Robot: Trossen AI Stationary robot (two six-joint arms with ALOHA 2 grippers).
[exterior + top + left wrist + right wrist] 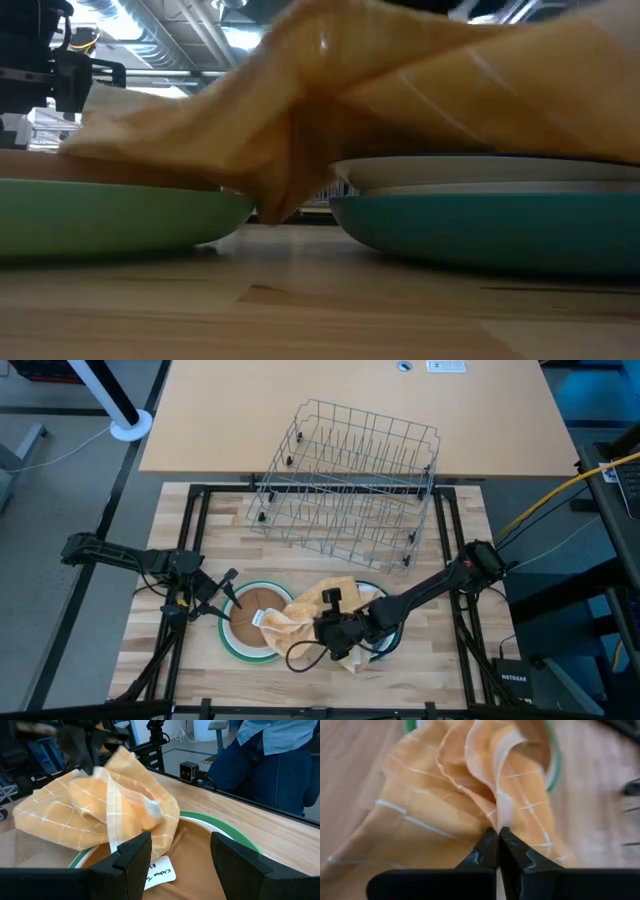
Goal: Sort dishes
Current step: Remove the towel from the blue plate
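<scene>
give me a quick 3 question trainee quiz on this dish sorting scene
1. True or false: the right hand is shut on the cloth.
2. Which dish lies topmost in the green plate? A) a brown plate B) a white bowl C) a glass
3. Fill in: the rack stands beyond the plates and holds ____ dishes.

Key:
1. True. Its fingers pinch a fold of the cloth.
2. A. The brown plate lies there, by the open left hand.
3. No. The rack shows only bare wire.
</scene>
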